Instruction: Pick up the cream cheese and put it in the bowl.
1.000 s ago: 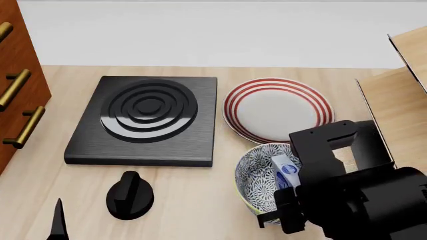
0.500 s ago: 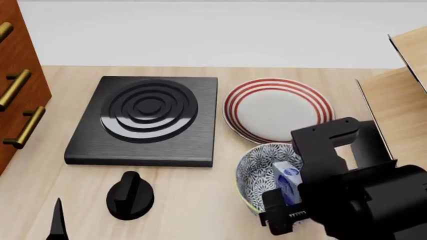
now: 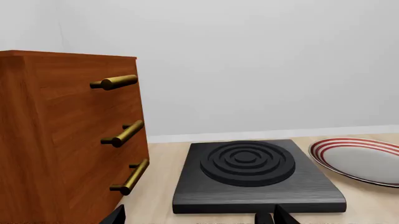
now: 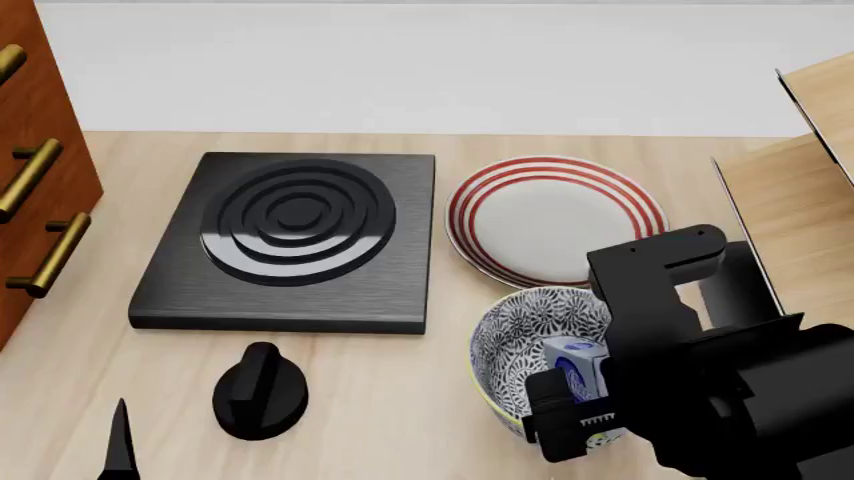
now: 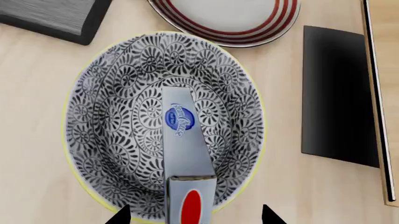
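Inside the bowl [image 5: 112, 116] lies the cream cheese [image 5: 181, 154], its long pale face turned up with the blue oval logo showing, one end near the middle of the patterned floor and the other leaning against the wall near the yellowish rim. From the right wrist view, the right hand [image 5: 194, 215] hangs over that rim end with its two dark fingertips [image 5: 119, 217] spread wide on either side of the box, clear of it and touching nothing. From the head view the same box [image 4: 574, 362] shows as a small blue-and-white patch in the bowl [image 4: 514, 335], partly hidden behind the black bulk of the right arm [image 4: 721, 370].

Just beyond the bowl sits the red-ringed plate [image 4: 555, 218], their rims close together; whether they touch I cannot tell. Left of the plate lies the black burner slab [image 4: 296, 238] with its raised concentric rings, and in front of that slab a black knob [image 4: 259, 390] stands on the wooden tabletop [image 4: 387, 400]. A brown drawer cabinet [image 3: 62, 140] with brass handles stands at the far left.

Only dark tips of the left hand [image 3: 187, 217] show at the edge of the left wrist view, wide apart and empty, facing the burner slab.
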Tool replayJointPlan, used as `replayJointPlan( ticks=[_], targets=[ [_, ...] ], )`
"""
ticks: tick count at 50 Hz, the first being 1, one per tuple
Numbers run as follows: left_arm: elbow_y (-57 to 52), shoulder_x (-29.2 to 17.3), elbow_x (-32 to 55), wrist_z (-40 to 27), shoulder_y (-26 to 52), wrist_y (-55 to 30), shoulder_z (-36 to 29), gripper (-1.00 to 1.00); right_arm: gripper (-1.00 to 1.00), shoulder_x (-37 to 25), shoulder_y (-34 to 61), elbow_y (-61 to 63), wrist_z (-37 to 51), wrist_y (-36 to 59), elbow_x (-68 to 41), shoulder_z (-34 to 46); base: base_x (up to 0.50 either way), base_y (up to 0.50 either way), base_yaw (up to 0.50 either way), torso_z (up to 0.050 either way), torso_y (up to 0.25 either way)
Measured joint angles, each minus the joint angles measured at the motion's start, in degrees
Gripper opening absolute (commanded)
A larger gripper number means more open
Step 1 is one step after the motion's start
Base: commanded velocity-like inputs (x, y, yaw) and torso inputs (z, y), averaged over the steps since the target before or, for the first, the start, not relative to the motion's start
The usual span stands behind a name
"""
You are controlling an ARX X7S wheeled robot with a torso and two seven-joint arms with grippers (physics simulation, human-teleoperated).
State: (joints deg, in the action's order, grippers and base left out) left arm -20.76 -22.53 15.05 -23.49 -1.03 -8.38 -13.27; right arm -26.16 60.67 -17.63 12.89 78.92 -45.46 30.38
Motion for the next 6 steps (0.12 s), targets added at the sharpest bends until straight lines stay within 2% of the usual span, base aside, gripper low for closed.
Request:
replayJointPlan(
  ticks=[6],
  targets=[
    [0.14,-0.03,0.07,-0.02,0.0,0.09,-0.05,1.0,1.0,-0.31,-0.03,1.7,1.19,1.19,-0.99,-1.17,0.0,0.0,0.0,0.0,0.0]
  ],
)
